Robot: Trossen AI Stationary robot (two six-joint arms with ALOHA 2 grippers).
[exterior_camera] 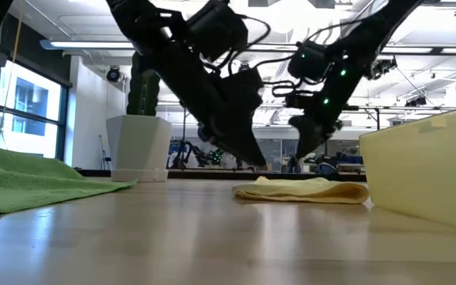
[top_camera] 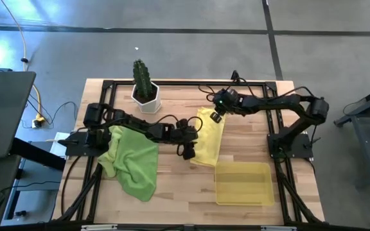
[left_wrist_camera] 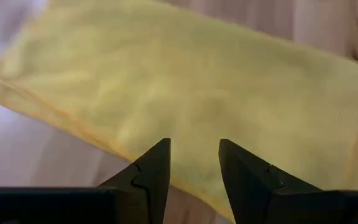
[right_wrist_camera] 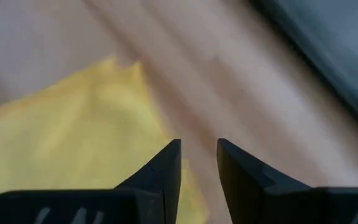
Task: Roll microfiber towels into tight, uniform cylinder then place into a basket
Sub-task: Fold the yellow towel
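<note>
Yellow towel (top_camera: 209,138): flat, frame centre.
Left gripper (left_wrist_camera: 194,163): fingers apart, empty, over its edge.
Right gripper (right_wrist_camera: 198,160): narrow gap, empty, at its corner.
Low view: both tips hang above cloth.

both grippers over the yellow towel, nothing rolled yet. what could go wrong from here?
1. The yellow towel lies flat and folded, with the left gripper open over one edge. A pinch there may catch only the top layer, so the roll could start loose.
2. The right gripper hovers open at the far corner, mostly over bare table, and could close on nothing.
3. The left arm stretches over the green towel and might drag it along.
</note>
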